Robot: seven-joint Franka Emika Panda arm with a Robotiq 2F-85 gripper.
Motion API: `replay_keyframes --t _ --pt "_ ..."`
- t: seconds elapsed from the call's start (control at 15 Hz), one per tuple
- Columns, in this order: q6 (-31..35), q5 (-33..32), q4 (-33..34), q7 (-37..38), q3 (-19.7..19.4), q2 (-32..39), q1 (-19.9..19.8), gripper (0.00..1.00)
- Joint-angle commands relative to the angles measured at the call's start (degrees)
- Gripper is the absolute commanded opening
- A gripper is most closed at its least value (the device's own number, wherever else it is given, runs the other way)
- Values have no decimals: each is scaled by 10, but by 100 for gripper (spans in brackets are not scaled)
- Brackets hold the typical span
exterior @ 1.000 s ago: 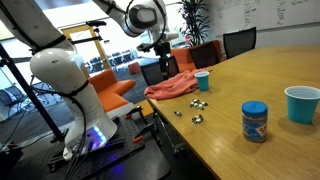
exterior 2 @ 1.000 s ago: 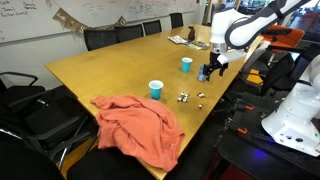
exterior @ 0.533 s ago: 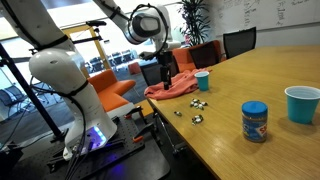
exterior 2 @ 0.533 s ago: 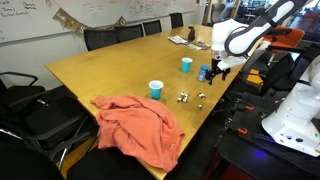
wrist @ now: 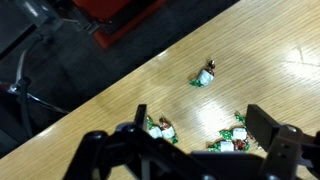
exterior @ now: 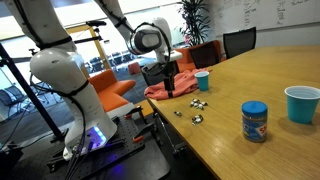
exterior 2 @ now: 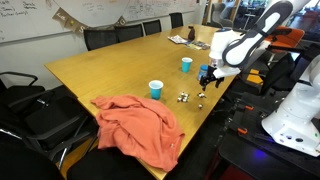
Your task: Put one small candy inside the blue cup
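A Franka arm hangs its end effector [exterior: 168, 84] over the near edge of a wooden counter [exterior: 270, 70] in an exterior view, fingers pointing down, with nothing seen in them. From here the gap between the fingers cannot be judged. The small candy [exterior: 197, 102] lies on the wood just below and beside the end effector, with other candies [exterior: 197, 120] scattered a little farther from it. A blue cup [exterior: 203, 80] stands near the end effector and a red cloth [exterior: 170, 88] is bunched behind it. A blue-lidded jar [exterior: 255, 121] and a second blue cup [exterior: 301, 104] stand well apart from it down the counter.

From across the counter [exterior 2: 110, 60] in an exterior view, the end effector [exterior 2: 203, 79] hovers at the far edge. The small candy [exterior 2: 185, 97] and other candies [exterior 2: 201, 96] lie on the wood beneath it. The blue cup [exterior 2: 156, 90] is near, the cloth [exterior 2: 140, 125] lies beyond that cup, and the second blue cup [exterior 2: 186, 65] stands on the opposite side.

In the wrist view the end effector [wrist: 200, 120] is spread wide and empty above the counter [wrist: 120, 100]. The small candy [wrist: 205, 75] lies alone just ahead of the fingertips. Other candies [wrist: 160, 130] cluster between the fingers [wrist: 262, 125], close to each one
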Motion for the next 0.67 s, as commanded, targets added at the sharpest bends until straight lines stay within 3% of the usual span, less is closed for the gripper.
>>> replay_keyframes --t 0.0,0.27,0.47,0.53,0.6 --pt "136 60 -23 -45 -17 67 22 100" --pt "242 166 -21 -129 7 144 20 100" --pt "275 212 -15 -177 54 180 -27 100" --pt "285 196 -12 -170 69 194 -49 100" --pt "291 211 -9 -187 70 203 -49 100"
